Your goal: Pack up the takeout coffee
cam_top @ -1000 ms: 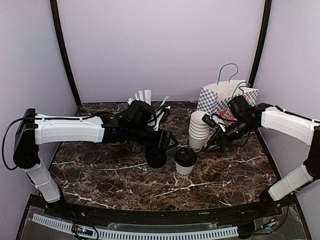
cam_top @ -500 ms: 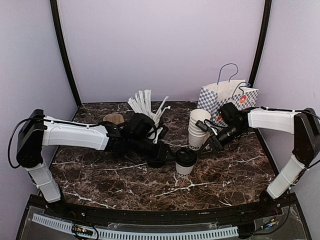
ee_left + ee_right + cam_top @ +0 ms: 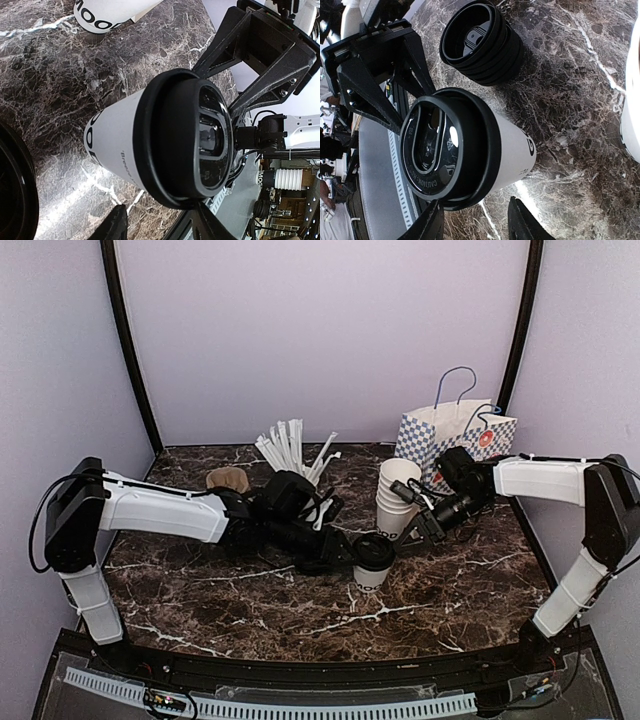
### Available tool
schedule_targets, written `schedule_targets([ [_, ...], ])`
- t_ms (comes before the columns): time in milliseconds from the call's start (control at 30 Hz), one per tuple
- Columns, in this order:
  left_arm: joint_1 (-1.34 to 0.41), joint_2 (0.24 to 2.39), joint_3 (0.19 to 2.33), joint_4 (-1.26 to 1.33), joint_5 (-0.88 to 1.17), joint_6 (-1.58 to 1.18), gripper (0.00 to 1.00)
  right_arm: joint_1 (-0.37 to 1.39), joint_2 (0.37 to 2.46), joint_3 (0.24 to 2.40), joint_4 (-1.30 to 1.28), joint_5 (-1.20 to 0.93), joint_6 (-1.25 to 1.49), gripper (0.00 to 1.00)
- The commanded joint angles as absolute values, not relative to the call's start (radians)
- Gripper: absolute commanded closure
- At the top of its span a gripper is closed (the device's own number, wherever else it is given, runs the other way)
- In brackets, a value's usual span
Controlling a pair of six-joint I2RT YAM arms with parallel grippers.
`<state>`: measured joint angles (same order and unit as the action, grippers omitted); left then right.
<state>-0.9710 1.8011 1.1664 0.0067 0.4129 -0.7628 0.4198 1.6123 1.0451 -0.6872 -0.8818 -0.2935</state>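
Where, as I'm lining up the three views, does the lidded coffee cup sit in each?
Top external: lidded coffee cup just below and right of centre.
Left wrist: fills the middle, lid turned right.
Right wrist: centre, lid turned left.
Shared landmark: stack of white cups; top edge in left wrist, right edge in right wrist.

White shells over black joints on the left arm (image 3: 160,510) and right arm (image 3: 545,480) (black cable (image 3: 30,530) looping beside the bench (image 3: 250,610)); left claw (image 3: 157,225) and right claw (image 3: 472,222) all black.
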Motion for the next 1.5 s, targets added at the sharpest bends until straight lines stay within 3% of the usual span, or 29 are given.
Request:
schedule_targets([
  [0, -0.95, 1.813, 1.176, -0.03, 0.398, -0.767, 0.54, 0.422, 1.618, 1.042, -0.665, -0.943, -0.295, 0.57],
  [667, -0.91, 1.786, 1.234, -0.055, 0.363, -0.706, 0.46, 0.451, 1.492, 0.957, -0.701, -0.949, -0.356, 0.54],
  [933, -0.91, 1.779, 1.212, 0.018, 0.412, -0.748, 0.45, 0.396, 1.33, 0.875, -0.587, -0.88, -0.248, 0.56],
  [1200, -0.912, 1.804, 1.216, 0.084, 0.457, -0.771, 0.47, 0.361, 1.369, 0.885, -0.592, -0.851, -0.241, 0.56],
  [1467, -0.937, 1.842, 1.259, 0.07, 0.473, -0.785, 0.44, 0.247, 1.258, 0.843, -0.539, -0.844, -0.177, 0.58],
])
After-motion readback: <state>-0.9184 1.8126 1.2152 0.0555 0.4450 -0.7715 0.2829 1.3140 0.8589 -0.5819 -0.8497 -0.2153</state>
